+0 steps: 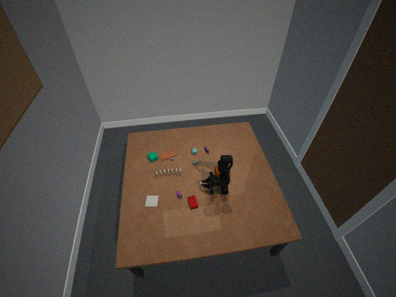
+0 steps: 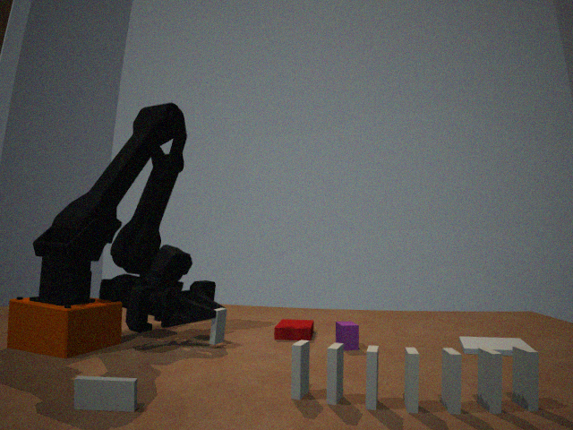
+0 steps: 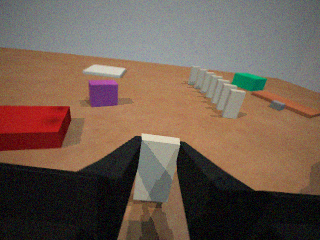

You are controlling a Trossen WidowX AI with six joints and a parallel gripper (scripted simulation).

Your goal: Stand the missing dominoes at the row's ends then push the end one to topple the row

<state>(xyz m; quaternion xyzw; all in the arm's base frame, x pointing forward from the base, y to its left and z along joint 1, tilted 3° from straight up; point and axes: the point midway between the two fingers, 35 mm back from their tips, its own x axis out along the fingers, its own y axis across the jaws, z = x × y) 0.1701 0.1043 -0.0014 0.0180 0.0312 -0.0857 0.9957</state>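
Several pale dominoes stand upright in an evenly spaced row; the end one nearest the arm is upright. My gripper is shut on another pale domino, held by its upper part. This domino is near upright, slightly tilted, with its lower end very close to the table; whether it touches is not clear. It is apart from the row, on the arm's side. One more domino lies on its long edge near the arm's orange base.
A red block and purple block lie left in the wrist view, with a white slab beyond. A green block and orange strip lie past the row.
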